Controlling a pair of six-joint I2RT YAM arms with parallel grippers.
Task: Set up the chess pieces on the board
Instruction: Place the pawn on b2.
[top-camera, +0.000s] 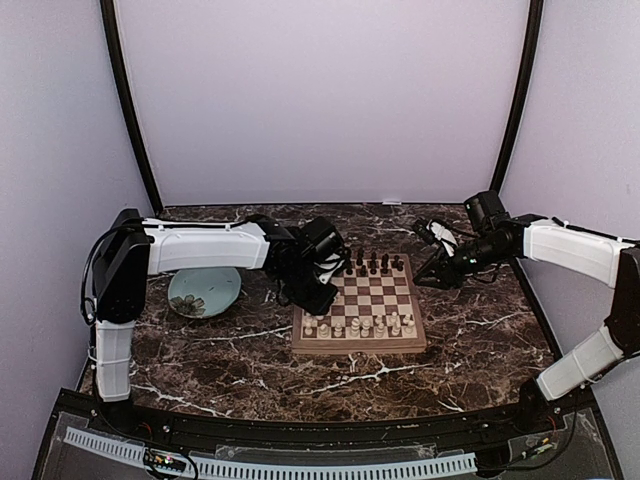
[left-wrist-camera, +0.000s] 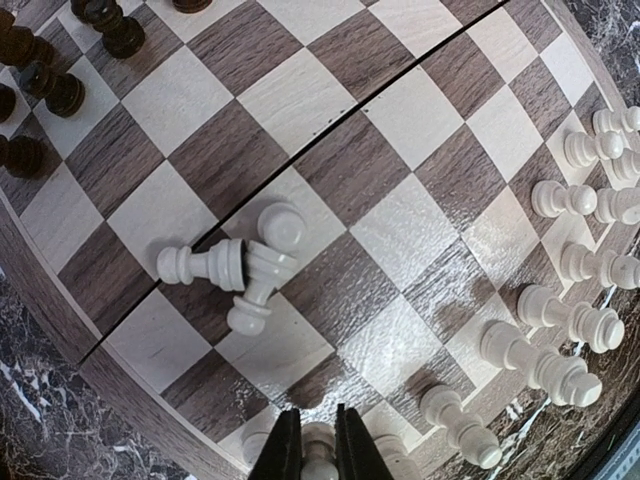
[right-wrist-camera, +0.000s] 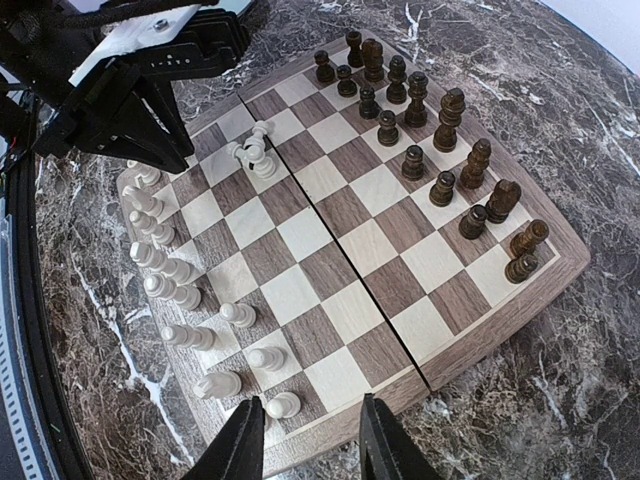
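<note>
My left pincer is pinched tight on a white piece that stands between the two black fingers. The fingers hide most of it, so I read it as a pawn but cannot be sure. This pincer sits low over the board at its left edge, by the end of the white ranks, which stand in two crowded rows along the side nearest my bases. Just ahead of the gripped piece, two white pieces lie toppled against a third that stands upright, touching one another, on the squares beside the board's centre seam. The dark pieces stand upright along the far side, well apart from the white ranks. My right pincer has its jaws parted moderately wide with nothing between them, and it hangs above the right edge of the board. One white pawn stands just beside its left finger in the right wrist view. A pale-teal plate rests on the marble table to the left of the board, well apart from it.
</note>
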